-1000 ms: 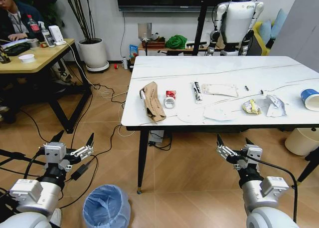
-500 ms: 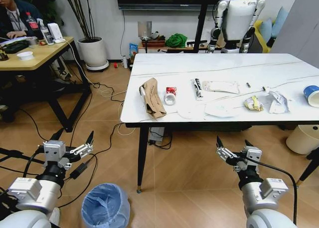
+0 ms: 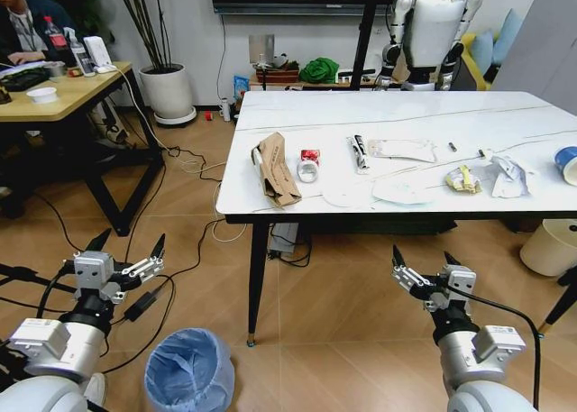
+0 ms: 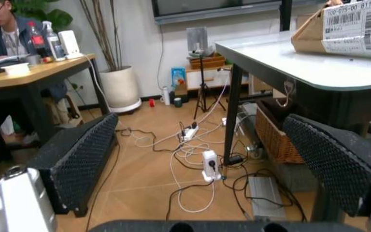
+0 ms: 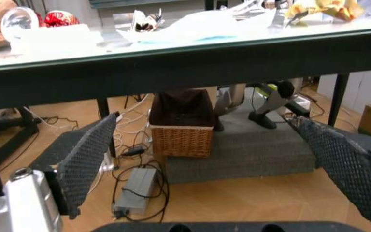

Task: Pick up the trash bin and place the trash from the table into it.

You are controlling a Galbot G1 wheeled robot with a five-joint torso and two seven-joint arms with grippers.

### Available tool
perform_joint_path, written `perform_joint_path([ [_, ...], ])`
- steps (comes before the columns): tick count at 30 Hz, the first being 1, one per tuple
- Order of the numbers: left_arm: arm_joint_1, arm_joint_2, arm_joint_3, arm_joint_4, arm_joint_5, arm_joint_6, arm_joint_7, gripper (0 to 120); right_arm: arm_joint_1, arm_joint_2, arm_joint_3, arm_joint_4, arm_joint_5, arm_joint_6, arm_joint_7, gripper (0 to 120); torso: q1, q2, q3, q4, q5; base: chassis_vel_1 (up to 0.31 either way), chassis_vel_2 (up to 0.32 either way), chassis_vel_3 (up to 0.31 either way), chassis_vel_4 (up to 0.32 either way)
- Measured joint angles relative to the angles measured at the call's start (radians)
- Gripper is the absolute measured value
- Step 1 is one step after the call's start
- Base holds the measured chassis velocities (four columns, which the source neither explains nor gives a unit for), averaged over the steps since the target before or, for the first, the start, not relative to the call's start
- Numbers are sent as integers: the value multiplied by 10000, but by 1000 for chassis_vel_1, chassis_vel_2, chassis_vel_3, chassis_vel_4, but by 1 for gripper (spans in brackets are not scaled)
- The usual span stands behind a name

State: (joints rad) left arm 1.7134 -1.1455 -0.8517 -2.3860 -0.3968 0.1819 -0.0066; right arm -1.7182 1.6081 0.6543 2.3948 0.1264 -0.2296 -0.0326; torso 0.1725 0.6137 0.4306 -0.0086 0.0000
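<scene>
Jaws spread and empty, the left gripper (image 3: 123, 252) hangs low above the wooden floor, with the trash bin (image 3: 189, 371), lined in light-blue plastic, standing on the floor just below it and to its right. The right gripper (image 3: 424, 264), likewise spread and holding nothing, hangs level with it beneath the table's (image 3: 379, 105) near edge. Beyond both, torn cardboard (image 3: 274, 167), a red wrapper (image 3: 309, 157), crumpled paper (image 3: 508, 176) and a paper cup (image 3: 568, 162) lie on the tabletop. By appearances the job is unstarted: bin not lifted, no litter cleared.
</scene>
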Motion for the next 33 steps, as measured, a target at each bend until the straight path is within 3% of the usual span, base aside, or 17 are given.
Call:
perform_joint_path([
  [33, 106, -129, 54, 119, 349, 26, 17, 100, 192, 0, -144, -321, -99, -12, -41, 100, -571, -1394, -819, 0, 1, 0, 0, 0, 0],
])
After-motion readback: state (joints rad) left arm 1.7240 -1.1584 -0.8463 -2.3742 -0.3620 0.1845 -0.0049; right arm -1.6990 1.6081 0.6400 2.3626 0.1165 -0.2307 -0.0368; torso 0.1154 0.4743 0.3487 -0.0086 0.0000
